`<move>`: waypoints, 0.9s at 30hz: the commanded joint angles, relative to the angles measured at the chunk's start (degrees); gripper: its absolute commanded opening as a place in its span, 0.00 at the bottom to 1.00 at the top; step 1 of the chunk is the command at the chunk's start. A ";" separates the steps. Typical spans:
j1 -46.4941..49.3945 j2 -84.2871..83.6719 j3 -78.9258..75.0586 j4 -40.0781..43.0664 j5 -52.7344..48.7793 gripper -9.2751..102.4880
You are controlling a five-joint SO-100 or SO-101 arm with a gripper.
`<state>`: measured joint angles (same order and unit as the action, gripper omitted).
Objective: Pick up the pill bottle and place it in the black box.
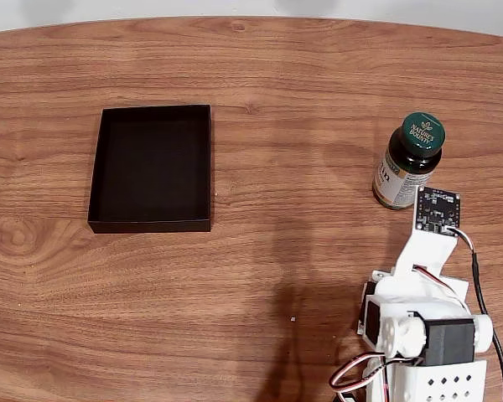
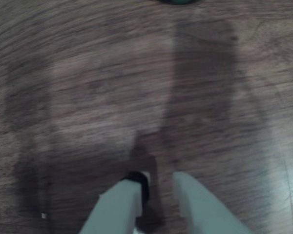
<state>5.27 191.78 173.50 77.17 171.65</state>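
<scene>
The pill bottle (image 1: pixel 408 163) stands upright at the right of the table in the fixed view, with a dark green cap and a pale label. A green sliver of the pill bottle (image 2: pixel 178 1) touches the top edge of the wrist view. The black box (image 1: pixel 151 167) lies flat at the left, well apart from the bottle. The arm (image 1: pixel 423 318) is folded at the bottom right, its wrist board just below the bottle. In the wrist view my gripper (image 2: pixel 158 178) points at bare wood, its white fingers a narrow gap apart with nothing between them.
Bare wooden tabletop (image 1: pixel 302 251) stretches between the bottle and the box. The table's far edge runs along the top of the fixed view. Cables (image 1: pixel 478 276) hang beside the arm at the right.
</scene>
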 commanded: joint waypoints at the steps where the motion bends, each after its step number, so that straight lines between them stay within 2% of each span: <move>1: 3.25 -0.62 0.09 8.88 -1.85 0.11; 25: 3.25 -0.62 0.09 8.88 -1.93 0.11; 27: 2.55 -0.62 0.09 8.88 -1.85 0.14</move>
<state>7.82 191.78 173.50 77.17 171.21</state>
